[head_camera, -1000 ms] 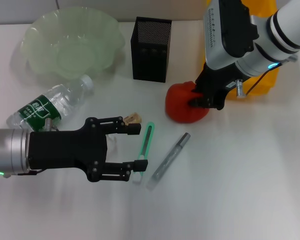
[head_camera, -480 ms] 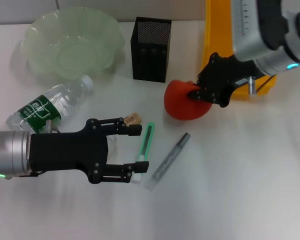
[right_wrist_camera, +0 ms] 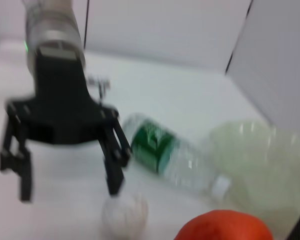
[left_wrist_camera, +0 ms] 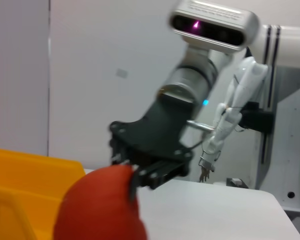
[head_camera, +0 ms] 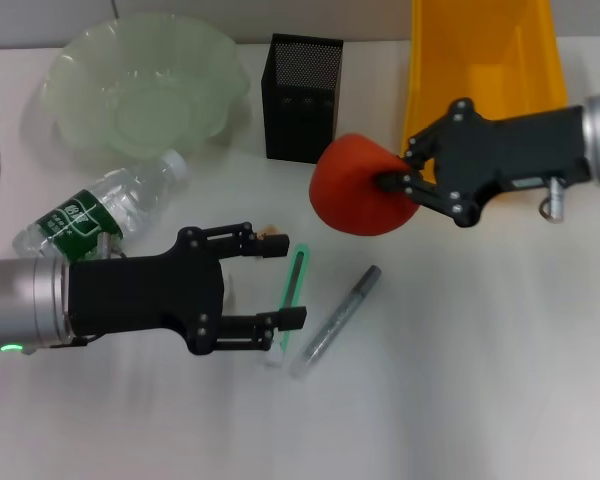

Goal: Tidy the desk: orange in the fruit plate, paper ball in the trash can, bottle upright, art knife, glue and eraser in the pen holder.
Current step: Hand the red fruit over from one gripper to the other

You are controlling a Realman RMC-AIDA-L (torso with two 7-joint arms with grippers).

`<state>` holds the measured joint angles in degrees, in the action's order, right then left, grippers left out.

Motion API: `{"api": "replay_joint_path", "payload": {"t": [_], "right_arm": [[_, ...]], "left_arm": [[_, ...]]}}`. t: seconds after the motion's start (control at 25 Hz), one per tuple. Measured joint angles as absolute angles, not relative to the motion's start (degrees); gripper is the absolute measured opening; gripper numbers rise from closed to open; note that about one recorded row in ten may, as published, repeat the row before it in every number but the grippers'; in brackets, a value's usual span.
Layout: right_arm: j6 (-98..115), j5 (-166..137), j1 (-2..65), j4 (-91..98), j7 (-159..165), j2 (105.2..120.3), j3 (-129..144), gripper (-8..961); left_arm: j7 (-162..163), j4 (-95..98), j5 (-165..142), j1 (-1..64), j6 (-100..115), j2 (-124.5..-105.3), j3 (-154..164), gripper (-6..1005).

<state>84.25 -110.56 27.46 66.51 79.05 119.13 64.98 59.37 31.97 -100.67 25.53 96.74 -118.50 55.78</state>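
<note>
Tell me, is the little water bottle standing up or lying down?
Lying down. The small clear plastic water bottle with the green label rests on its side on the white desk, white cap toward the pale green ruffled bowl.

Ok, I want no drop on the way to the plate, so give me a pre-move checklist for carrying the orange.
1. Right gripper shut on the orange: ok.
2. Orange lifted off the desk: ok.
3. Fruit plate free to receive it: ok.
4. Pen holder stands along the way: not ok, go above or around.
5. Left gripper open near the art knife, raised and away from the route: ok.
</note>
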Motion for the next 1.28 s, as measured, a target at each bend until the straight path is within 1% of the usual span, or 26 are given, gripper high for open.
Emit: {"api": "replay_joint_path", "payload": {"t": [0.16,0.32,0.4,0.56,0.64,0.92,1.28], "right_arm": [[87.61,-102.29,23.55,62.33,72.07,119.08,62.11,42],[89.84,-99.96,23.00,56.23,67.51,119.05,59.26,41],[90.31,-99.27,23.32,53.13,65.56,119.05,58.27,40],[90.65,-98.38,26.32,43.12,60.94,119.05,55.96,41],[90.57,-98.24,27.01,41.41,60.31,119.06,55.96,42],[90.48,-98.04,29.70,37.20,59.16,119.18,56.16,43],[90.13,-97.99,30.21,36.18,59.02,119.13,56.01,45]], "left_arm": [[58.64,29.23,-99.39,26.38,94.81,-118.67,54.65,660],[55.38,26.28,-96.38,26.95,93.04,-118.66,54.47,657],[54.96,25.60,-95.70,27.42,92.72,-118.65,54.49,656],[54.91,23.82,-95.35,29.54,90.09,-118.97,54.78,653],[54.91,23.29,-95.35,29.93,89.61,-119.03,54.76,651],[54.91,21.62,-94.62,31.52,87.02,-119.08,54.55,646],[54.85,21.62,-93.90,31.57,86.05,-118.95,54.65,639]]}}
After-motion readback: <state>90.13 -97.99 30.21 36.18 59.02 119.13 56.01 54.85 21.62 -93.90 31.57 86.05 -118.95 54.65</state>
